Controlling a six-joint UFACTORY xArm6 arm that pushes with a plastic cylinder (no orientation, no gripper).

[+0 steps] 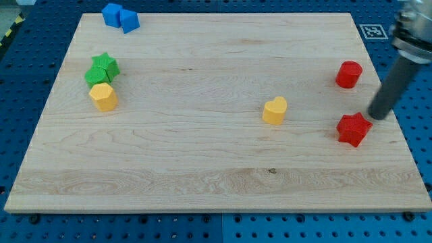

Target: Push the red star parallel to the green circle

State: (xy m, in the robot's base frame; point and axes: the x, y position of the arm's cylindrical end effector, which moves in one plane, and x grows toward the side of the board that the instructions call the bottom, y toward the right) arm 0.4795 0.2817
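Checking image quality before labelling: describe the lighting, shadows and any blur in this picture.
Camera view: lighting is even and soft, with no glare on the wooden board; blocks such as the red star and yellow heart cast only faint short shadows and look sharp; the rod's upper part at the view's top right is blurred, while my tip near the star is fairly crisp.

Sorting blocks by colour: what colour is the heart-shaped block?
Yellow; the heart block shows in the camera view.

Red blocks: two, a red star (354,129) and a red cylinder (349,73)
Yellow blocks: two, a yellow heart (275,111) and a yellow hexagon (103,96)
Green blocks: two, a green star (106,63) and a green circle (96,75) (touching each other)
Blue blocks: two, left blue block (112,14) and right blue block (129,21) (shapes unclear)
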